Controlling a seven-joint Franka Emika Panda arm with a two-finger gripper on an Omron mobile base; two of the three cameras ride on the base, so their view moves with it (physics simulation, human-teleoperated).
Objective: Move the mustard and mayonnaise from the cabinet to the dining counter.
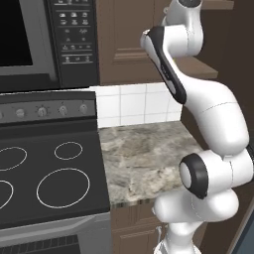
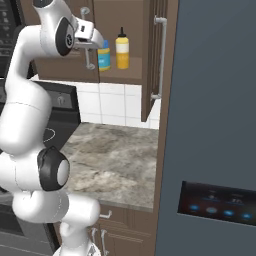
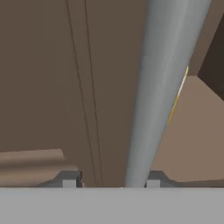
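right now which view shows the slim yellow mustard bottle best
The right base view: the slim yellow mustard bottle with its dark nozzle stands whole on the open cabinet shelf. The hand view gives a thin yellow sliver behind the silver bar handle.

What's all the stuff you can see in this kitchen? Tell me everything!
mustard: one, yellow, open cabinet shelf, right of the jar
mayonnaise: one, blue-lidded, same shelf
cabinet: one, dark brown, on the wall, right door open
door handles: several, silver, one on the left door
worktop: one, grey-brown marble, beside the stove
stove: one, black, left of the worktop
microwave: one, dark, above the stove
fridge: one, grey, right of the worktop
arm: one, white, reaching up
gripper: one, grey tips either side of the left door handle
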